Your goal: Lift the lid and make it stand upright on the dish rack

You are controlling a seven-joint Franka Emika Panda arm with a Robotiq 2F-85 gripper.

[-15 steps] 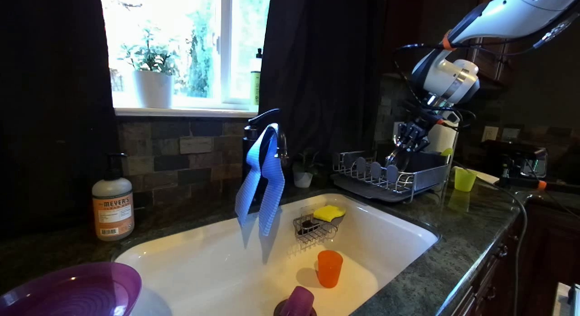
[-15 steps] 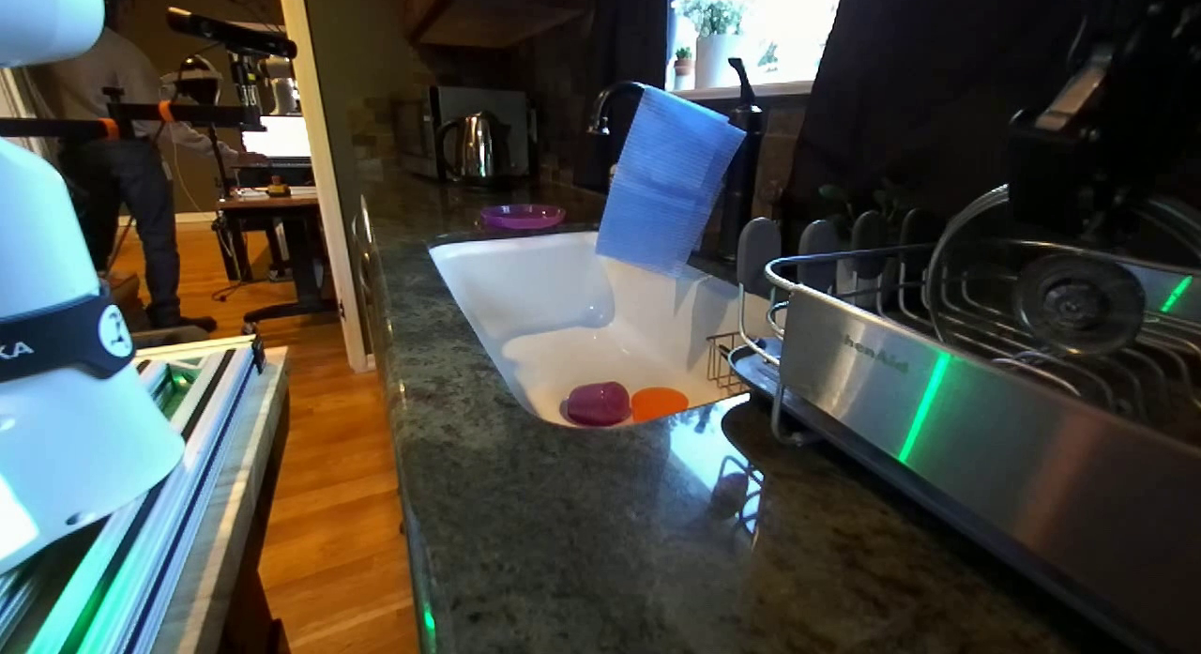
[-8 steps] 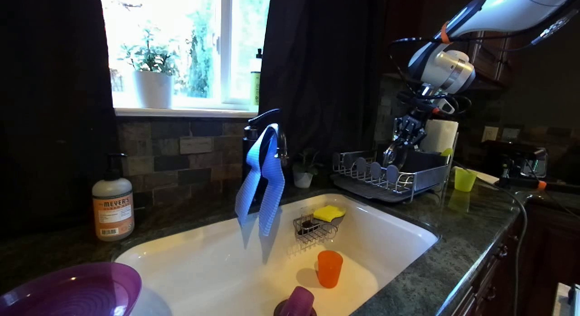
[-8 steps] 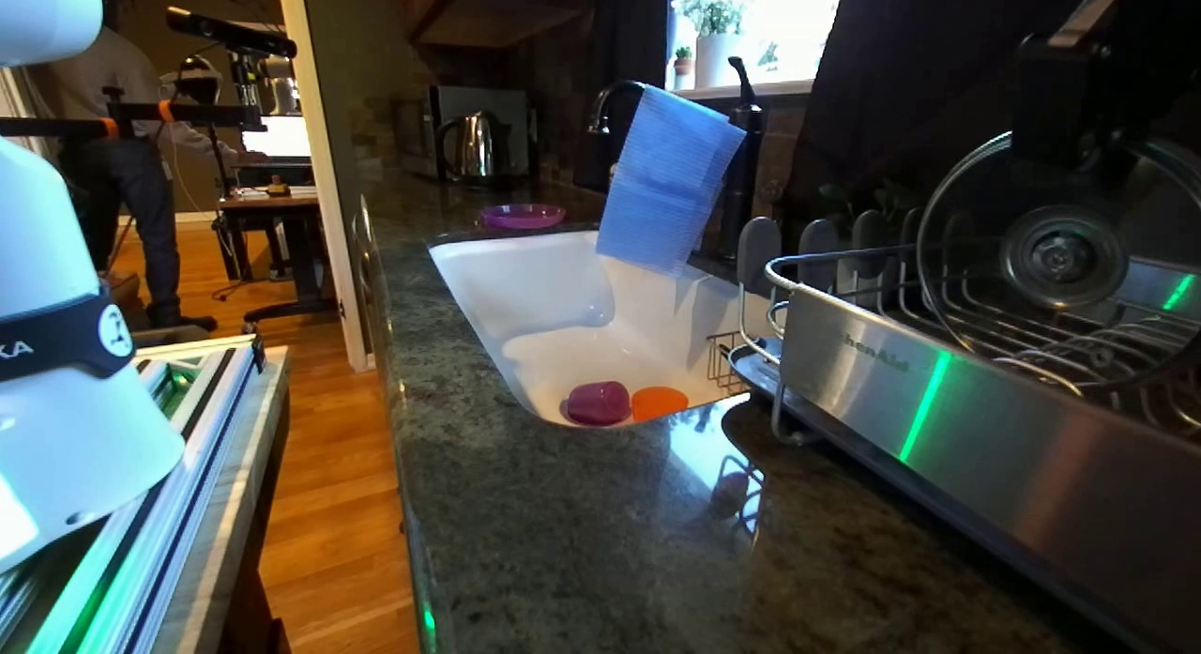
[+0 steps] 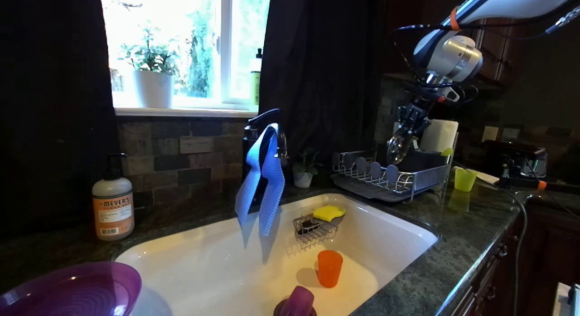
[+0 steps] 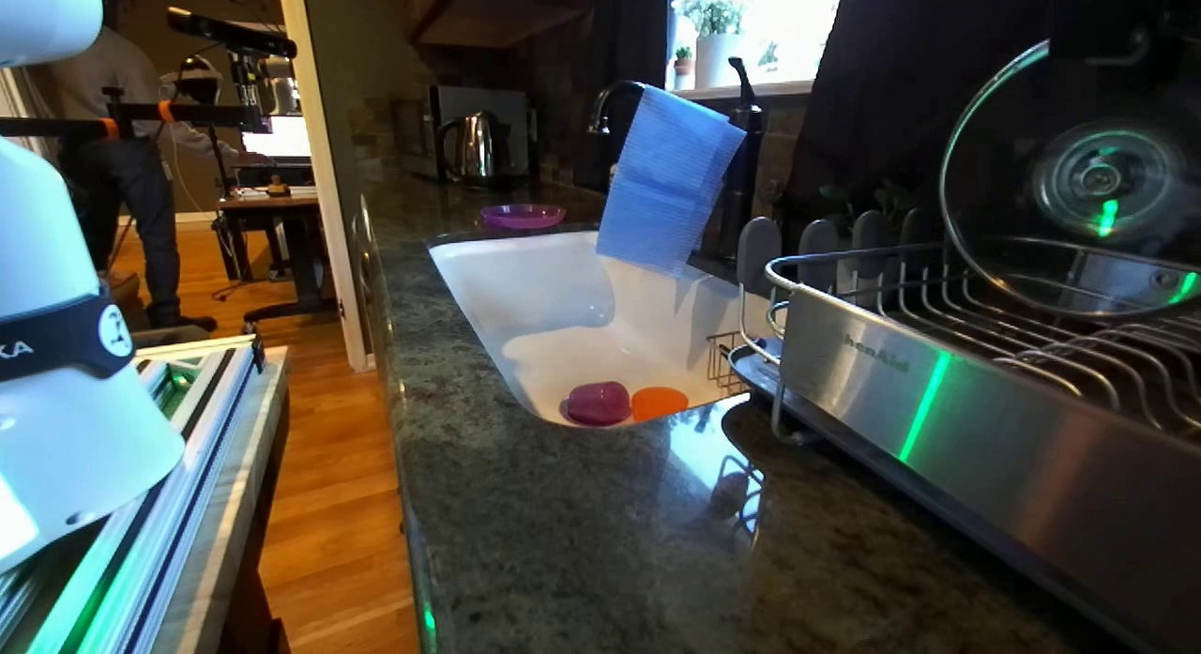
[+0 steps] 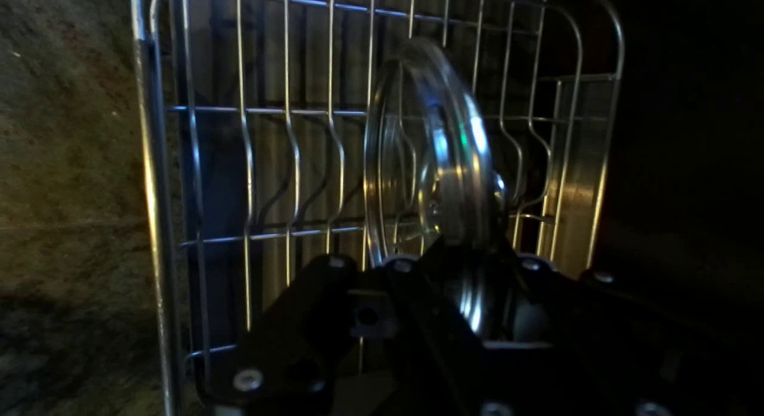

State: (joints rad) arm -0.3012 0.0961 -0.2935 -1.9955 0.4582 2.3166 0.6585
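Wrist view: I have the gripper pinched on the lid near its rim, fingers on either side; the clear disc shows close to edge-on, with the wires of the dish rack behind it. In both exterior views the lid hangs on edge over the rack, a little tilted. Dark down there, so I can't be sure the lower rim clears the wires, though it looks that way. Rack is on the counter beside the sink. In an exterior view: green cup just off the rack's end; in the sink, orange cup upright, purple cup tipped over. Yellow sponge sits on a wire caddy against the sink wall. Blue cloth is draped over the faucet; soap bottle and purple plate at the sink's end away from the rack.
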